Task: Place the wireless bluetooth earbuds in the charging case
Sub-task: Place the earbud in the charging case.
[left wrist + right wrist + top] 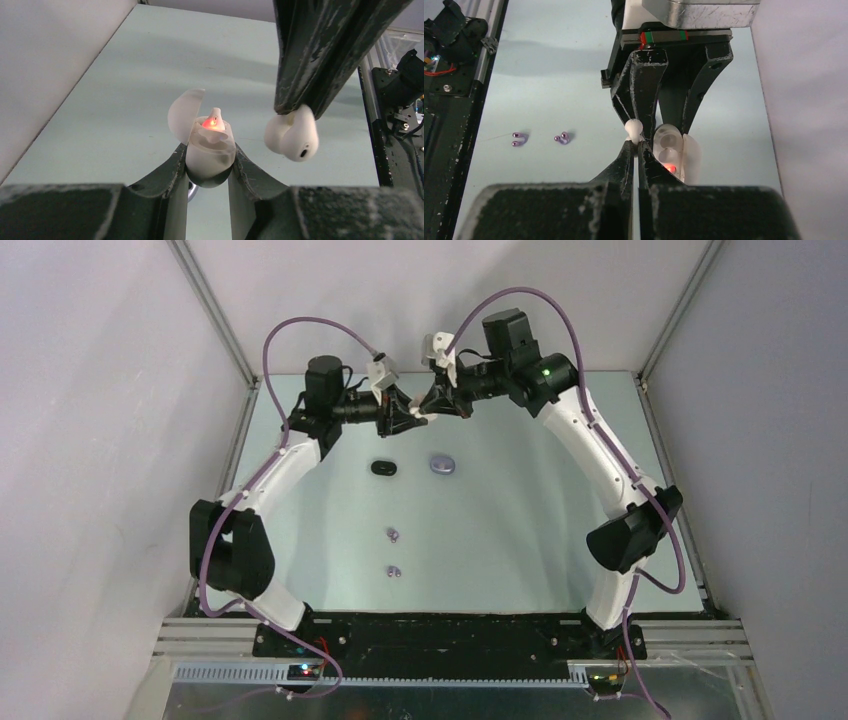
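Pinching a white earbud [292, 135], my right gripper [638, 146] holds it just beside the open white case [210, 150], not touching. My left gripper [210, 172] is clamped on the case's base. Below both, on the table [500, 540], lie two lavender buds [519, 138] [562, 137], a black case [384, 468] and a lavender case [443, 465].

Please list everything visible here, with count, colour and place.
white charging case: 1, white, lid open, red light inside, in the left tool
white earbuds: 2, white, one in the right tool, beside the open case, one in the case
lavender earbuds: 2, lavender, loose at mid-table
lavender case: 1, lavender, on the table, far middle
black case: 1, black, left of the lavender case
table: 1, pale green
left tool: 1, black, shut on the white charging case
right tool: 1, black, shut on a white earbud
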